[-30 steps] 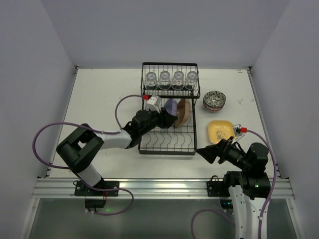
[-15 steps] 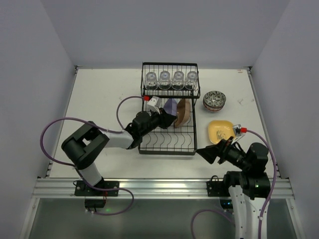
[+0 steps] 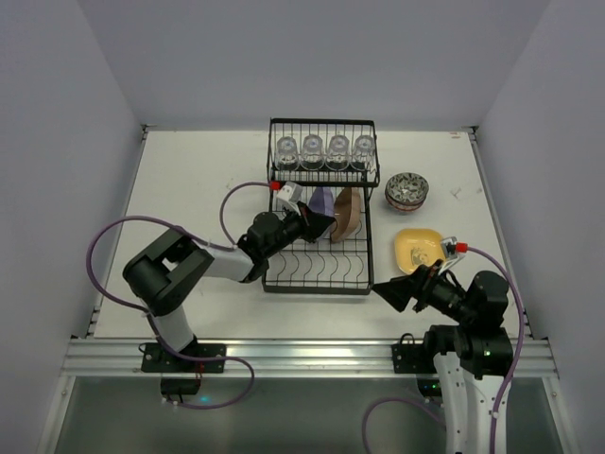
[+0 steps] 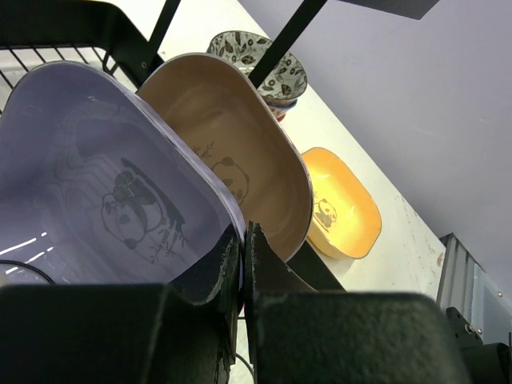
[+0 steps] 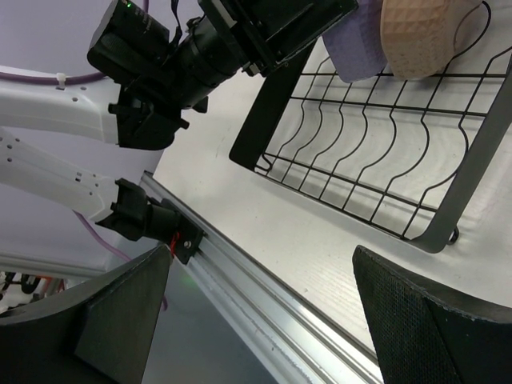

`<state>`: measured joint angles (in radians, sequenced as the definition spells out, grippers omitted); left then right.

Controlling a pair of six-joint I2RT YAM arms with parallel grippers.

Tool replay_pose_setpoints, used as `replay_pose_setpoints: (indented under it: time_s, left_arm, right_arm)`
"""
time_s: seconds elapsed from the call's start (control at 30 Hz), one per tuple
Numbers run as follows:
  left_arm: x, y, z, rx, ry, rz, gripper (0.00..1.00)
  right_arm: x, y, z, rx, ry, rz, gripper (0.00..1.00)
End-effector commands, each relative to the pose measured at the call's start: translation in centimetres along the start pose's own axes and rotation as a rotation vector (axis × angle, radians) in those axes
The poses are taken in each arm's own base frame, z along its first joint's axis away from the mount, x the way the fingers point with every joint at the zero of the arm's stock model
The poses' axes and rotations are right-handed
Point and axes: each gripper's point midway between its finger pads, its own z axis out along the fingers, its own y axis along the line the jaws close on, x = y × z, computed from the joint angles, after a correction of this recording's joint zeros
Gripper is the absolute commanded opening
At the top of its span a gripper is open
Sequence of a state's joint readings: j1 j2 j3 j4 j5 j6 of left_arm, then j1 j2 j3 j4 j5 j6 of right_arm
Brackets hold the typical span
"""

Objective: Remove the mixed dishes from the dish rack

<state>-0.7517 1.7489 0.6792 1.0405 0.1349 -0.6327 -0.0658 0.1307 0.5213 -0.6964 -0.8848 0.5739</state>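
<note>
Start at the left of the top view with the left gripper, reached into the lower tier of the dish rack. Read its state as clenched on the edge of the purple plate. Confirm in the left wrist view: fingers pressed together on the plate's rim, one on each face, with the panda print toward the camera.

Find the purple plate upright on edge at the far end of the lower tier. Find the brown plate just to its right, also upright and close behind the purple one in the wrist view; contact between the two not discernible. Look above, on the raised shelf, for four clear glasses side by side in a row.

Continue right, off the rack. Find a patterned bowl on the table beside the upper shelf, seated on another dish; number in the stack not discernible. Find the yellow plate flat on the table, nearer the arms and apart from the bowl.

End at the right gripper, hovering near the rack's front right corner, just before the yellow plate, jaws spread wide, holding nothing.
</note>
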Motion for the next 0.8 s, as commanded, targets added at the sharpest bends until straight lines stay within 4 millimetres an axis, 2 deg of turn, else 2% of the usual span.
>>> replay_pose_setpoints:
  time_s: [0.0,0.13,0.17,0.2,0.27,0.47,0.6,0.77]
  left_arm:
    - [-0.5,-1.2,0.0,0.078,-0.033,-0.008,0.0]
    - [-0.5,-1.8,-0.1,0.13,-0.048,-0.011,0.0]
    - [0.0,-1.9,-0.2,0.143,-0.037,-0.013,0.0]
    - [-0.5,-2.3,-0.1,0.165,-0.06,-0.011,0.0]
    - [-0.1,-2.5,-0.2,0.196,-0.055,-0.019,0.0]
    - [-0.8,-3.7,-0.1,0.263,-0.083,-0.035,0.0]
    - [-1.3,-3.9,-0.3,0.264,-0.099,-0.025,0.0]
    - [-1.8,-3.1,-0.6,0.223,-0.135,-0.045,0.0]
  right_arm:
    - [0.0,0.5,-0.3,-0.004,0.013,-0.002,0.97]
    - [0.0,0.5,-0.3,0.0,0.014,-0.003,0.97]
    - [0.1,0.5,-0.3,-0.001,0.016,-0.003,0.97]
    - [0.0,0.5,-0.3,0.0,0.017,-0.001,0.97]
    - [0.0,0.6,-0.4,-0.001,0.018,-0.006,0.97]
    - [0.1,0.5,-0.3,-0.002,0.017,-0.011,0.97]
    - [0.1,0.6,-0.3,-0.006,0.016,-0.013,0.97]
    - [0.1,0.7,-0.4,-0.009,0.018,-0.014,0.97]
